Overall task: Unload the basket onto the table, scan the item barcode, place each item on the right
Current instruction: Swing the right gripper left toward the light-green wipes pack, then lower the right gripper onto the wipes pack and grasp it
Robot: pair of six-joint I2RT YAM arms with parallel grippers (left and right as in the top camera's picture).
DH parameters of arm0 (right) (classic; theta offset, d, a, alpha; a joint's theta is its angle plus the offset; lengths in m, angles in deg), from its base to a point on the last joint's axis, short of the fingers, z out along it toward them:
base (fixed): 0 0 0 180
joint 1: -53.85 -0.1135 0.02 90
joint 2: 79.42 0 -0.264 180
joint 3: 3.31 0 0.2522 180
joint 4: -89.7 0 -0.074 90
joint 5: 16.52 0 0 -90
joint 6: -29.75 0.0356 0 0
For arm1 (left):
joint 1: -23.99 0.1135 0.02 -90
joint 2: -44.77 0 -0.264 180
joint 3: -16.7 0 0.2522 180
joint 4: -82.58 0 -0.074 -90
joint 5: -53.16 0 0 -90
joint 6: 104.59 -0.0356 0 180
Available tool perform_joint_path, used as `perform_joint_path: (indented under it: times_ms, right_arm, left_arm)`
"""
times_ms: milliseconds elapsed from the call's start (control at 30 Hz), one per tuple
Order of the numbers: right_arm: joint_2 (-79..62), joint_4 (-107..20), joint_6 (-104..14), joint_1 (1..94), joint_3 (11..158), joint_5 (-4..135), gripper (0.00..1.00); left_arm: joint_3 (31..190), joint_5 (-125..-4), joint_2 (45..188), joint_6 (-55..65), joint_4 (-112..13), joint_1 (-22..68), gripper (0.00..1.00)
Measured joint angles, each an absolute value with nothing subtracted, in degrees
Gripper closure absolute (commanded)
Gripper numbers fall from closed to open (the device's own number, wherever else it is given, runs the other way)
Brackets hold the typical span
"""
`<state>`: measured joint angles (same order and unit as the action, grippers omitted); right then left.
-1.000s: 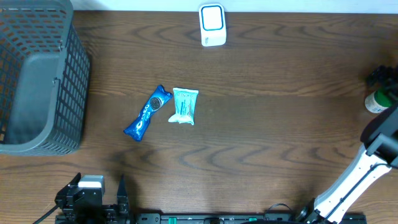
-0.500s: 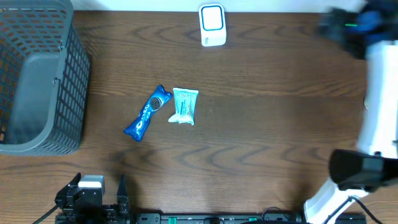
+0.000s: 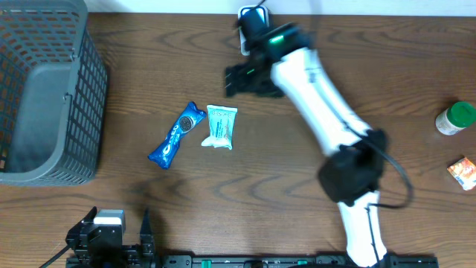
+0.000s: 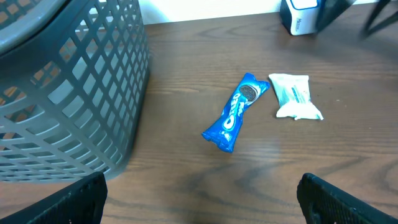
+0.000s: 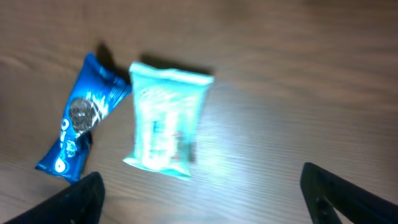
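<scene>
Standing at the counter's left edge: one grey mesh basket [image 3: 44, 89]; inside it only its own solid grey floor shows.
Containers, second: one bottle with a green cap [image 3: 455, 119], upright near the right edge; its contents cannot be seen.
Counter [image 3: 297, 186]: dark wood grain, carrying everything listed.
Packets, count: two, both lying flat near the middle, outside the basket and well apart from it.
Blue cookie packet [image 3: 176, 135]: long and narrow, lying on a slant, its upper end just beside the second packet.
Pale green packet [image 3: 220, 126]: short and rectangular, to the right of the blue one; whether the two touch cannot be told.
Scanner [image 4: 297, 18]: one, white with a blue face, at the far edge of the counter, beyond the packets.
Small orange box [image 3: 463, 173]: one, at the right edge, near the bottle.
Right gripper [image 5: 200, 173]: fingers spread wide and pinching nothing, hanging over the counter between the scanner and the pale green packet; its own camera is blurred but shows both packets below.
Left gripper [image 4: 202, 177]: fingers spread wide, nothing between them, at the near edge of the counter, well apart from the packets.
</scene>
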<state>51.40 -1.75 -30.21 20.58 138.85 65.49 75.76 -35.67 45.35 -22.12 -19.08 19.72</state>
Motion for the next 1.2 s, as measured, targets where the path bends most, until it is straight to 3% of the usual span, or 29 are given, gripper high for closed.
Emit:
perform_joint_path:
  times_ms: [133,400,633,833,967,1200]
  right_arm:
    - [56.5,-4.5,-24.9,16.1,138.1,65.6,0.17]
    - [58.0,-9.8,-17.6,9.5,137.9,76.3,0.12]
    - [60.4,-10.7,-14.4,3.5,138.0,89.0,0.18]
    - [64.4,-8.6,-12.5,2.9,137.9,95.1,0.2]
    - [64.5,-8.7,-11.8,3.1,137.9,98.3,0.27]
    - [64.8,-8.5,-11.9,2.9,137.9,104.9,0.28]
  left_arm:
    - [75.8,-35.7,45.4,-22.1,-19.1,19.7,0.02]
    - [75.8,-35.7,45.4,-22.1,-19.1,19.7,0.02]
    - [75.8,-35.7,45.4,-22.1,-19.1,19.7,0.02]
    - [75.8,-35.7,45.4,-22.1,-19.1,19.7,0.02]
    - [75.8,-35.7,45.4,-22.1,-19.1,19.7,0.02]
    - [75.8,-35.7,45.4,-22.1,-19.1,19.7,0.02]
